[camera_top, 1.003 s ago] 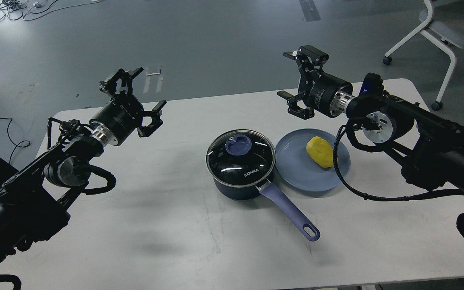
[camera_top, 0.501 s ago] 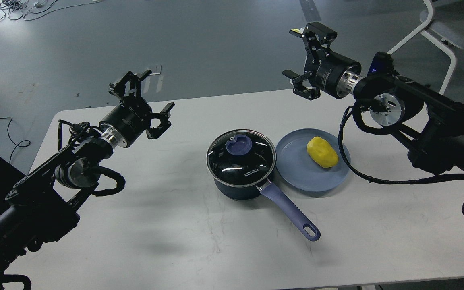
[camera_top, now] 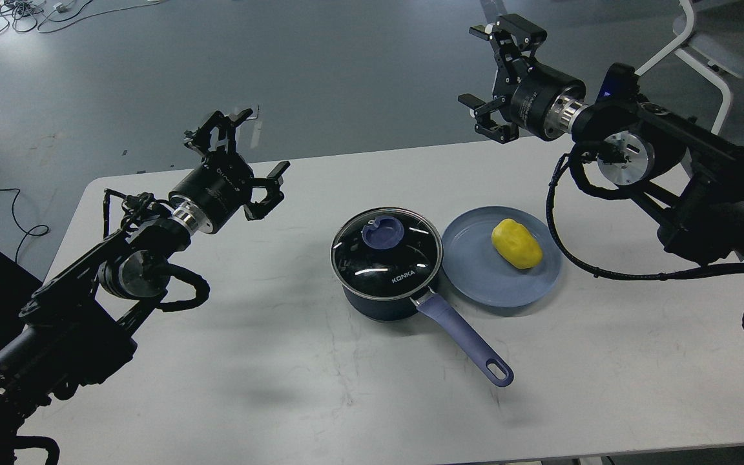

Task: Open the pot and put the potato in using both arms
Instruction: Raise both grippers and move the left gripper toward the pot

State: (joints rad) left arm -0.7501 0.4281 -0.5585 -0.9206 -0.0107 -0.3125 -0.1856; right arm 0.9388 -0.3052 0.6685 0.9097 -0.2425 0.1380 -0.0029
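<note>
While the lid is on, the step in hand is judged to be the reach for its knob; nothing is grasped yet.

Pot: dark pot (camera_top: 385,290) sits mid-worktop (camera_top: 281,387), glass lid (camera_top: 386,253) seated flat on it, long handle (camera_top: 465,345) pointing to about 5 o'clock.

Knob: blue knob (camera_top: 382,232) stands just off the lid's centre, toward 12 o'clock.

Potato: yellow potato (camera_top: 516,243) lies on the blue plate (camera_top: 475,284), which is just beside the pot at 3 o'clock.

Left gripper: left gripper (camera_top: 243,161) hangs above the worktop at 9 to 10 o'clock of the pot, well apart from it, fingers spread and empty.

Right gripper: right gripper (camera_top: 495,77) is raised high at 12 to 1 o'clock of the plate, beyond the worktop's far edge, fingers spread, holding nothing.

Doing it well: bring the left gripper over the knob, turn the wrist downward, straddle the knob squarely and close only once both fingers flank it.

Lift: raise the lid straight up, or the pot may drag.

Risk: smooth glass and a small knob make an off-centre pinch likely to slip.

Right arm: can descend onto the potato across its narrow width.
</note>
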